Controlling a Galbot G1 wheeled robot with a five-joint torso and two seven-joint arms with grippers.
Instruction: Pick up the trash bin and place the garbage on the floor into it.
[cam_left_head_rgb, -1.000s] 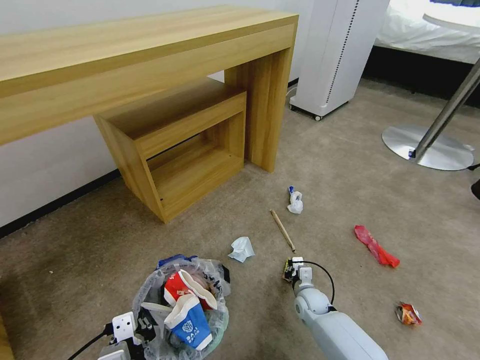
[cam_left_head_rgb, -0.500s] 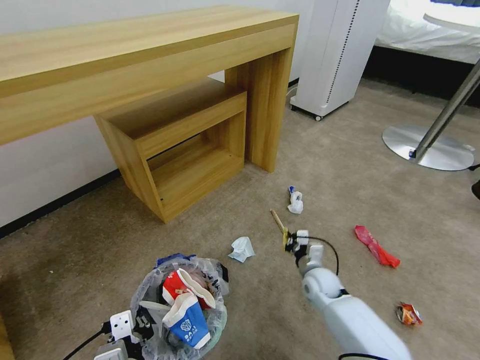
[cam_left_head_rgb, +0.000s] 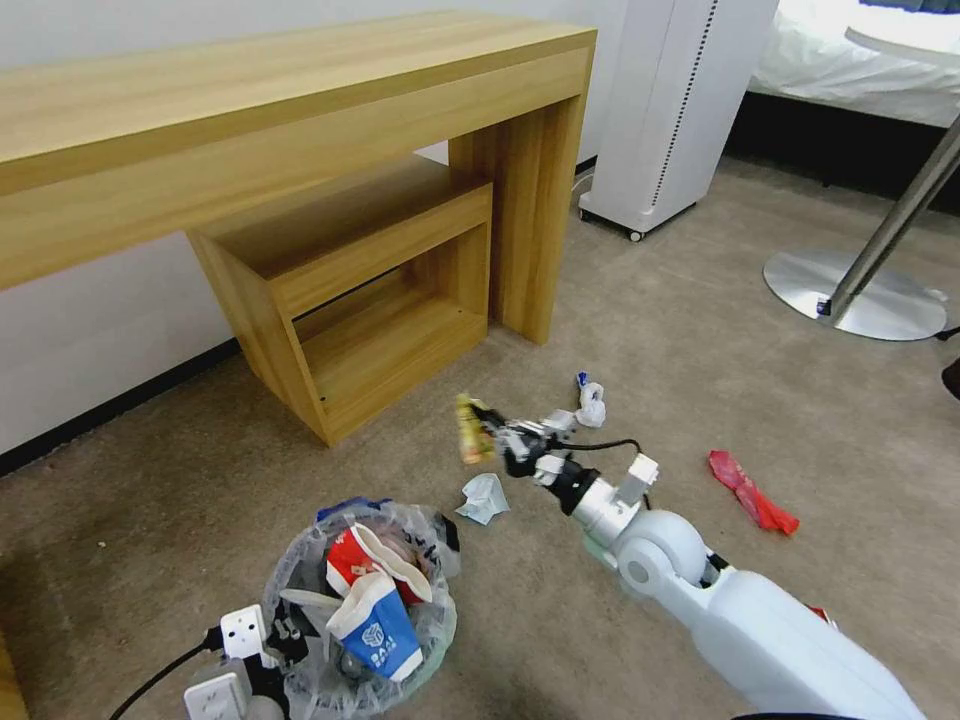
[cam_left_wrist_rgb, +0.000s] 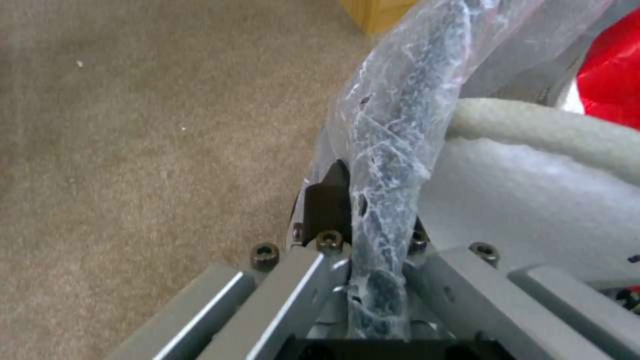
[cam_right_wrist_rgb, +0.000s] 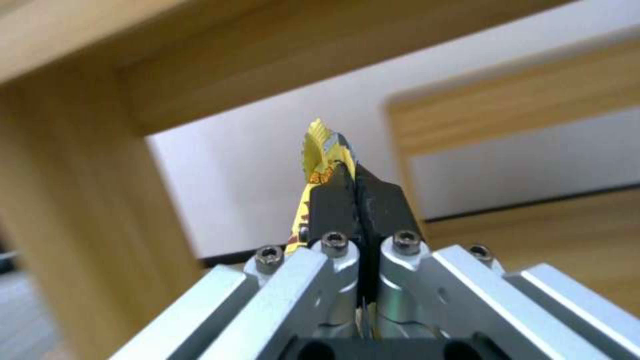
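Yellow wrapper pinched in my right fingers, bin held by its rim in my left.

My right gripper (cam_left_head_rgb: 487, 437) is clamped on a yellow wrapper (cam_left_head_rgb: 468, 441), lifted clear of the carpet, far of and slightly right of the trash bin (cam_left_head_rgb: 362, 612). The wrapper looks feather-light, crinkly and limp, so I judge a firm pinch near its middle suits it; a hold at an edge could let it slip or flutter out. My left gripper (cam_left_wrist_rgb: 373, 260) is closed on the bin's bag-covered rim at the near left; the bin already holds a red cup (cam_left_head_rgb: 350, 568) and a blue-white carton (cam_left_head_rgb: 378, 632). A tissue wad (cam_left_head_rgb: 484, 497) lies between bin and wrapper, and a red wrapper (cam_left_head_rgb: 752, 491) farther right.
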